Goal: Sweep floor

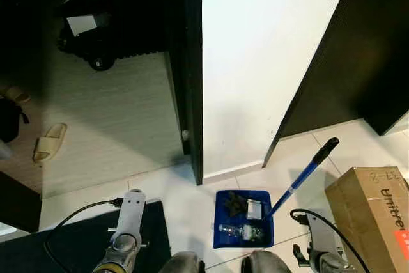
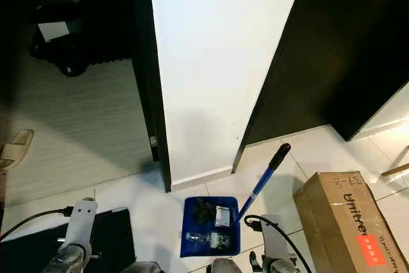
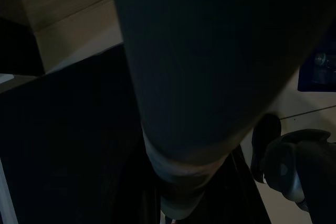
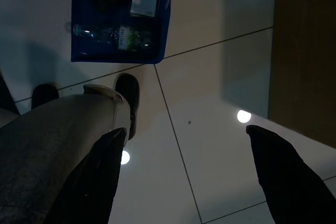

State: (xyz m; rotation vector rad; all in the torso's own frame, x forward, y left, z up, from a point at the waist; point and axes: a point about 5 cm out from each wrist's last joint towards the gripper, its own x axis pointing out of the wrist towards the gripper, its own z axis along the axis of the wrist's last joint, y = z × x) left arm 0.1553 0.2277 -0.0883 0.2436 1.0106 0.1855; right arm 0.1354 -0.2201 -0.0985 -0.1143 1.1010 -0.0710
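Observation:
A blue dustpan [image 1: 221,223] stands on the white tile floor just ahead of my feet, near the foot of a white wall. Its long blue handle [image 1: 303,177] with a black grip leans up and to the right. Inside lie a clear plastic bottle [image 1: 239,230], a white card [image 1: 254,208] and a dark crumpled clump [image 1: 235,204]. Both silver arms hang at my sides, the left arm [image 1: 128,222] over a black mat. In the right wrist view my right gripper [image 4: 191,182] hangs open above the tiles, nothing between its fingers [image 4: 283,171], with the dustpan [image 4: 84,3] beyond.
A brown cardboard box [image 1: 370,215] sits close on my right. A black mat [image 1: 70,241] lies on my left. The white wall [image 1: 255,62] and a dark door edge [image 1: 188,62] stand ahead. Past the doorway lie a sandal [image 1: 50,142] and a black wheeled object [image 1: 89,36].

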